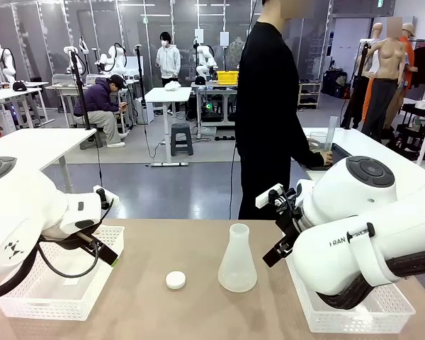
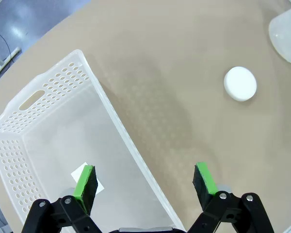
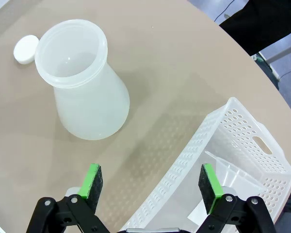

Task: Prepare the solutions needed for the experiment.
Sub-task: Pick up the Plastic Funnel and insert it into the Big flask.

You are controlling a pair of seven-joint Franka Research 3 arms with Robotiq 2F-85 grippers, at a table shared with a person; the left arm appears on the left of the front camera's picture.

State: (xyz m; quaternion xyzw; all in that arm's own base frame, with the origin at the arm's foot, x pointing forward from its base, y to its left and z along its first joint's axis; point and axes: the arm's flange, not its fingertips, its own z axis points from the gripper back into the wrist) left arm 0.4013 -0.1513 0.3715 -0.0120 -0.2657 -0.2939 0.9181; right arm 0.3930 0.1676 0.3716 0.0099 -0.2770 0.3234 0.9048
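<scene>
A white perforated basket lies partly under the left gripper, a white round cap ahead of it, while a translucent flask stands ahead of the right gripper, a second basket partly beneath it.

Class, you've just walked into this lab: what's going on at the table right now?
Neither arm holds anything. The left gripper hangs open over the rim of the left basket, and the right gripper hangs open over the rim of the right basket. Between them an uncapped flask stands on the table, apparently empty, with a small white cap lying apart from it. The person at the far side is turned to a side table, hands busy there.
</scene>
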